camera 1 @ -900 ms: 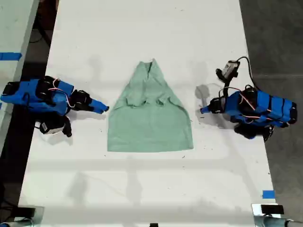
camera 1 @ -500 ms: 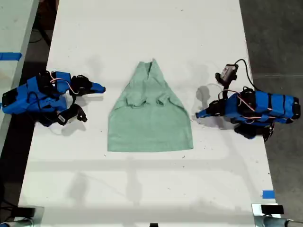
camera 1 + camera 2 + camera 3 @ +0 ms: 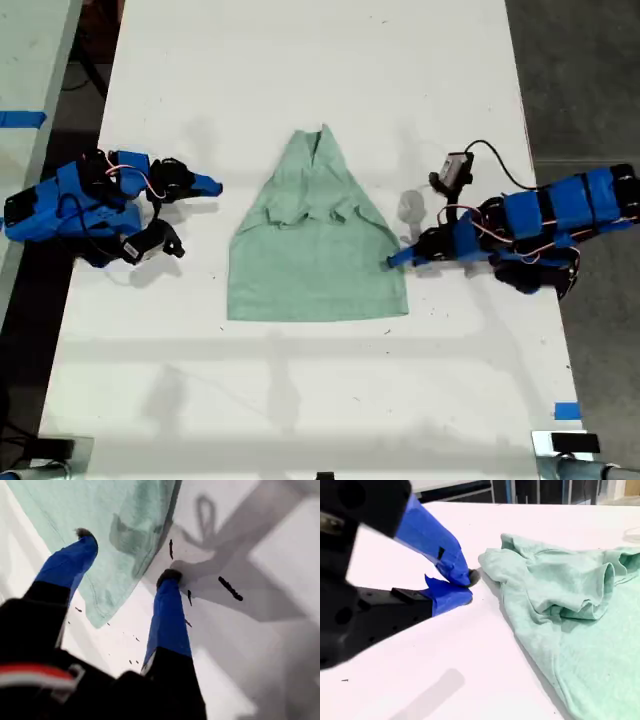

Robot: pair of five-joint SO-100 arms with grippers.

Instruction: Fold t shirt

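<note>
The pale mint-green t shirt (image 3: 315, 250) lies flat mid-table, sleeves folded in, V neck toward the far edge. My first gripper (image 3: 392, 262) reaches in from the exterior view's right to the shirt's side edge, near its lower corner. It is open (image 3: 125, 555): one blue finger (image 3: 75, 555) hangs over the cloth (image 3: 100, 515), the other over bare table. My second gripper (image 3: 212, 186) sits at the exterior view's left, a short way from the shirt. Its fingers (image 3: 465, 587) are shut on nothing, beside the folded sleeve (image 3: 570, 605).
The white table (image 3: 300, 400) runs past the shirt on all sides. A blue tape mark (image 3: 567, 410) sits near the front corner at the exterior view's right. A second table (image 3: 25, 80) stands at that view's left. Small dark specks (image 3: 230, 588) dot the surface.
My first arm has stretched out toward the shirt, bringing its gripper from well clear of the cloth to the side edge. My second arm swung toward the far side earlier, then held still.
</note>
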